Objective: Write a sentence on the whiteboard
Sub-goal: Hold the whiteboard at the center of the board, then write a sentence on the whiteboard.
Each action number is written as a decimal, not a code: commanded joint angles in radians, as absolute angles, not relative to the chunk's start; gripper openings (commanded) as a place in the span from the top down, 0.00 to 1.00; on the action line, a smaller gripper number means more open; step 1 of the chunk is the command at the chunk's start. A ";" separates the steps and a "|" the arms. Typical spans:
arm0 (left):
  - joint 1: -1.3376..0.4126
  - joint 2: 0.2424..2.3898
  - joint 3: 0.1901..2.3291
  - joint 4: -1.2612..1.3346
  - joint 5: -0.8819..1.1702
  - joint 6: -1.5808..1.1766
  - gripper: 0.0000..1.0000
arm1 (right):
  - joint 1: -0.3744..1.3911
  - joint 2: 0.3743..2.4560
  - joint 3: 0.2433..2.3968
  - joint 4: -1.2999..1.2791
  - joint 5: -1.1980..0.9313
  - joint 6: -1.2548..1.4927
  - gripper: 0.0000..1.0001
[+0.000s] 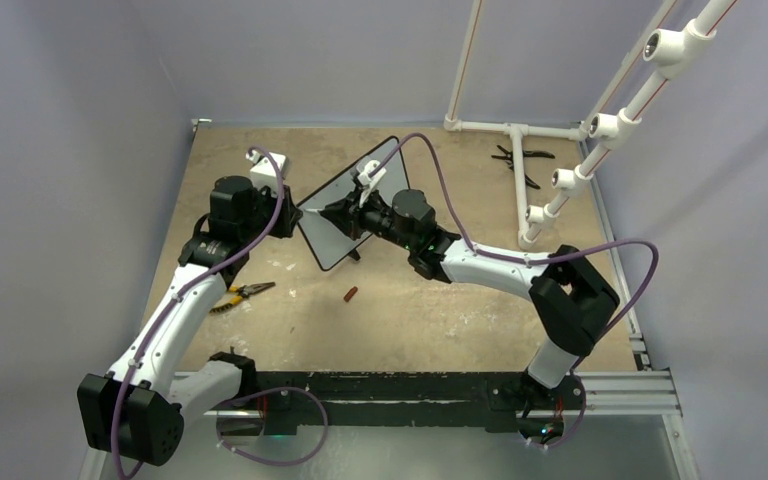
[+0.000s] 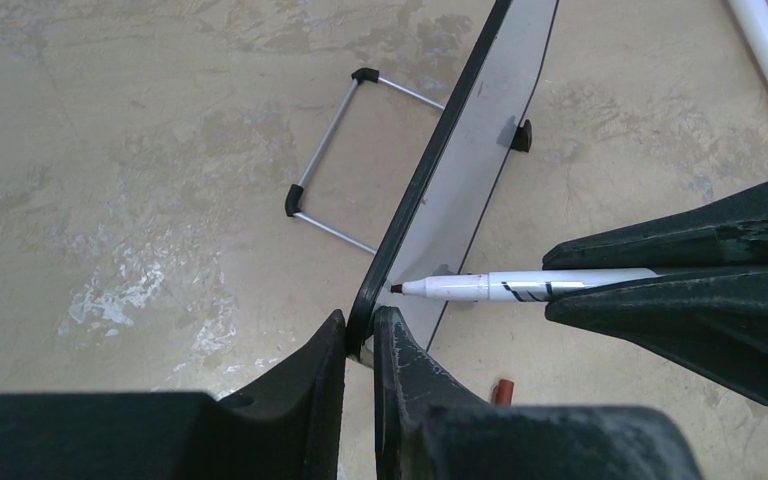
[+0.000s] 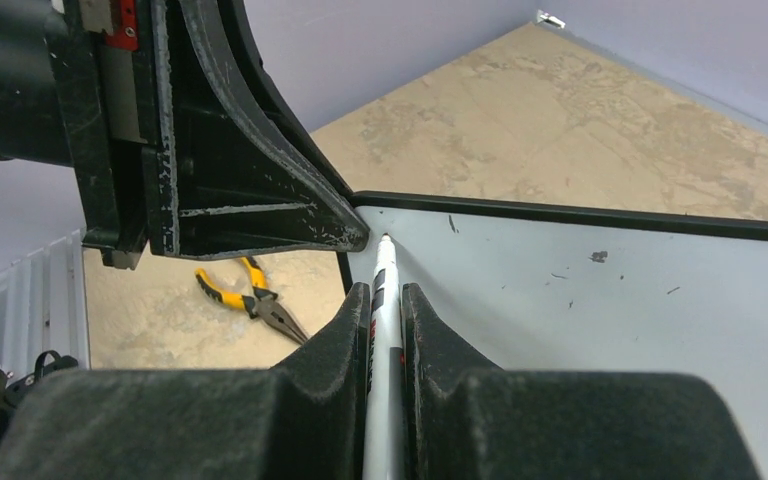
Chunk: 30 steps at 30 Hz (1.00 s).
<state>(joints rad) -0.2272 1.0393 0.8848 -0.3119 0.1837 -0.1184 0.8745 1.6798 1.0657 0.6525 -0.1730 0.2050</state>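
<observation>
The whiteboard [image 1: 355,190] stands tilted on edge in the middle of the table. My left gripper [image 1: 295,216] is shut on its black frame at the near corner, as the left wrist view [image 2: 360,328] shows. My right gripper [image 3: 384,292] is shut on a white marker [image 3: 380,320] with a dark tip. The tip touches the board [image 3: 580,300] close to the corner where the left fingers [image 3: 240,170] clamp it. The marker [image 2: 480,287] also shows in the left wrist view. No red sentence shows on the board, only a few small dark specks.
Yellow-handled pliers [image 1: 243,293] and a small red cap [image 1: 350,294] lie on the table in front of the board. Black pliers [image 1: 520,160] and a white pipe frame [image 1: 560,180] are at the back right. The board's wire stand [image 2: 332,160] rests behind it.
</observation>
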 commanded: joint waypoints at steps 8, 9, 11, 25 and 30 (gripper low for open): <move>-0.219 1.025 0.876 -0.265 0.189 -0.107 1.00 | 0.885 1.693 1.093 0.649 -0.120 0.179 1.00; -0.219 1.025 0.876 -0.265 0.189 -0.107 1.00 | 0.887 1.695 1.090 0.645 -0.119 0.181 1.00; -0.219 1.025 0.878 -0.266 0.187 -0.109 1.00 | 0.890 1.696 1.081 0.636 -0.112 0.184 1.00; -0.219 1.017 0.876 -0.263 0.175 -0.109 1.00 | 0.922 1.692 1.035 0.591 -0.077 0.187 1.00; -0.219 1.017 0.876 -0.265 0.168 -0.109 1.00 | 0.928 1.670 1.025 0.611 -0.084 0.195 1.00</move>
<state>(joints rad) -0.2245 1.0363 0.8787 -0.3038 0.1829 -0.1120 0.9199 1.6905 1.0370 0.5846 -0.1024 0.2005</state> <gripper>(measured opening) 0.124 0.137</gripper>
